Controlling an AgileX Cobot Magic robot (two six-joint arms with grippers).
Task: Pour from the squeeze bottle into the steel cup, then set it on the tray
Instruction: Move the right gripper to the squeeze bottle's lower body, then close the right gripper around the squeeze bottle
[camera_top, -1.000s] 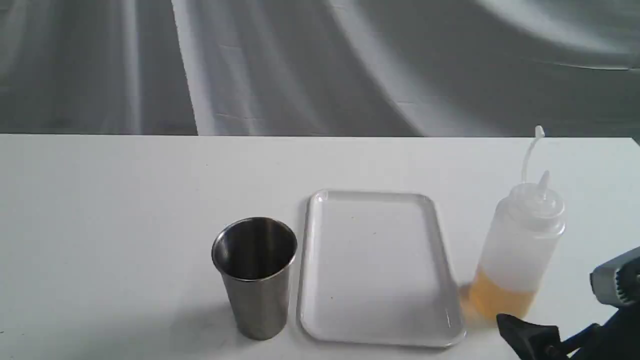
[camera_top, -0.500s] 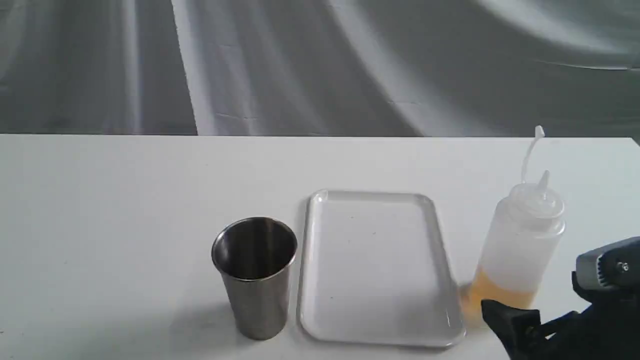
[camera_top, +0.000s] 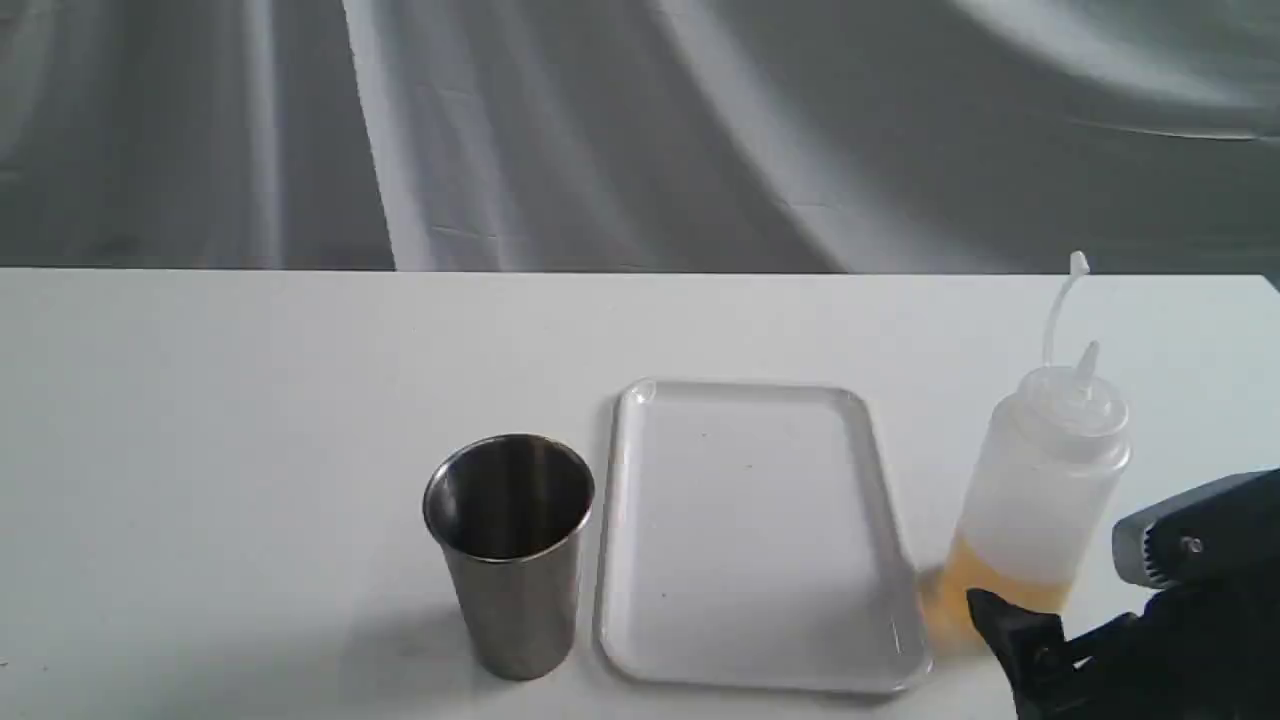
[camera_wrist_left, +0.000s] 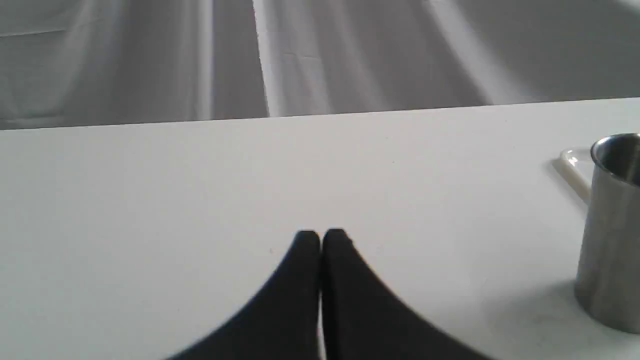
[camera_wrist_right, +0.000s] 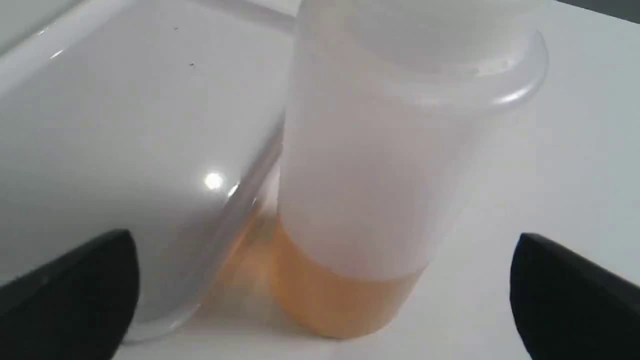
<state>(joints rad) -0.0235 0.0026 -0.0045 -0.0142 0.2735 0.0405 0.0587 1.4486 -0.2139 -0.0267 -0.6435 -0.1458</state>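
Note:
The squeeze bottle (camera_top: 1045, 480) stands upright on the table to the right of the tray (camera_top: 750, 400), with amber liquid at its base and its cap strap sticking up. The steel cup (camera_top: 510, 550) stands just left of the tray. My right gripper (camera_top: 1052, 578) is low at the bottle's near side and open. In the right wrist view its black fingers (camera_wrist_right: 75, 285) are spread wide on either side of the squeeze bottle (camera_wrist_right: 370, 165), not touching it. My left gripper (camera_wrist_left: 320, 236) is shut on nothing, over bare table left of the steel cup (camera_wrist_left: 610, 235).
The white table (camera_top: 250, 400) ends at a far edge against a grey draped cloth (camera_top: 600, 130). The tray's rim (camera_wrist_right: 235, 210) lies close against the bottle's base. The table's right edge is well away from the bottle.
My right gripper has moved left and forward, closer to the bottle's base. The bottle, cup and tray have not moved.

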